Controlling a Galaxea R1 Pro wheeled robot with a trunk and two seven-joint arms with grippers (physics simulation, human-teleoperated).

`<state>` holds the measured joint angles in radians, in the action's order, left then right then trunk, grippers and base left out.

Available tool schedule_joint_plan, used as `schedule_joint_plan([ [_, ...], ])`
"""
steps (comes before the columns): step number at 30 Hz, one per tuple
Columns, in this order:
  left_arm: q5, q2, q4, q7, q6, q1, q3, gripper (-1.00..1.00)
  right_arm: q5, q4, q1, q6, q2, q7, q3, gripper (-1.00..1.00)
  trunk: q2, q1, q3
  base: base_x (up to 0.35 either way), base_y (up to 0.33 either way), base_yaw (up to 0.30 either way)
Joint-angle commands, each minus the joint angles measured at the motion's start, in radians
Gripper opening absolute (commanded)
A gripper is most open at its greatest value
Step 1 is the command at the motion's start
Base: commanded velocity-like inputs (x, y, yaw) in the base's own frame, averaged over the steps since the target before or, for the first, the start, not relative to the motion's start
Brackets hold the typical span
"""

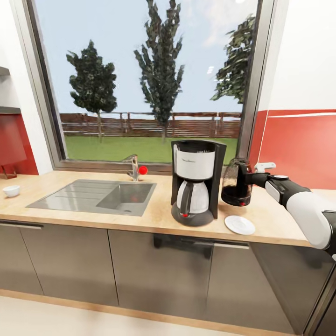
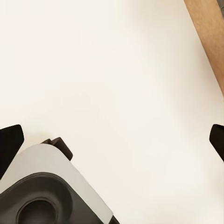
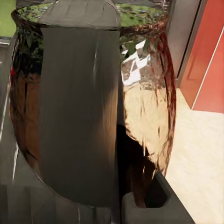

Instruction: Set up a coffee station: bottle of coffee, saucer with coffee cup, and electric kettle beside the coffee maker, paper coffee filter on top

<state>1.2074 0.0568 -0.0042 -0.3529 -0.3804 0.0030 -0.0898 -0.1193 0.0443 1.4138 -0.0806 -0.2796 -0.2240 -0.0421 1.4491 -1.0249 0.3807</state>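
The black-and-white coffee maker (image 1: 196, 183) stands on the beige countertop (image 1: 56, 207), right of the sink. Just to its right is the dark glossy electric kettle (image 1: 234, 186), its base at the worktop. My right gripper (image 1: 248, 179) is shut around its black handle; up close in the right wrist view, the handle (image 3: 79, 107) stands in front of the translucent kettle body (image 3: 147, 102). The white saucer (image 1: 240, 224) lies in front of the kettle, bare. The white coffee cup (image 1: 11, 190) sits at the counter's far left. My left gripper (image 2: 112, 142) is open over pale floor.
A steel sink (image 1: 100, 196) with a faucet (image 1: 134, 168) is set into the counter under a big window. Dark shelf boards (image 1: 8, 110) show at the left edge above a red panel. Grey cabinets (image 1: 70, 261) run below. A red wall (image 1: 303, 149) lies behind my right arm.
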Motion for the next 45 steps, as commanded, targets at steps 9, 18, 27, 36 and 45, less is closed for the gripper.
schedule_joint_plan([
  [9, 0.011, 0.000, 0.000, -0.004, -0.002, 0.000, -0.008, 1.00, -0.008, 0.003, 0.001, -0.005, 0.002, 0.003, -0.010, -1.00, 0.050, -0.027, 0.023, 0.000, 0.000, 0.000],
  [18, 0.006, -0.005, 0.000, 0.001, -0.003, 0.000, -0.008, 1.00, -0.007, 0.003, 0.001, 0.003, -0.001, 0.003, -0.010, -1.00, 0.050, -0.027, 0.023, 0.040, 0.000, 0.000],
  [27, -0.022, -0.008, 0.000, 0.003, -0.006, 0.000, -0.008, 1.00, -0.008, 0.003, 0.001, 0.005, -0.004, 0.003, -0.010, -1.00, 0.050, -0.027, 0.023, 0.090, 0.000, 0.000],
  [36, -0.023, -0.008, 0.000, 0.003, -0.007, 0.000, -0.008, 1.00, -0.008, 0.003, 0.001, 0.005, -0.009, 0.003, -0.010, -1.00, 0.050, -0.027, 0.023, 0.002, 0.000, 0.000],
  [45, -0.024, -0.008, 0.000, 0.003, -0.007, 0.000, -0.009, 1.00, -0.008, 0.003, 0.001, 0.005, -0.006, 0.003, -0.010, -1.00, 0.099, -0.054, 0.045, 0.000, 0.000, 0.000],
])
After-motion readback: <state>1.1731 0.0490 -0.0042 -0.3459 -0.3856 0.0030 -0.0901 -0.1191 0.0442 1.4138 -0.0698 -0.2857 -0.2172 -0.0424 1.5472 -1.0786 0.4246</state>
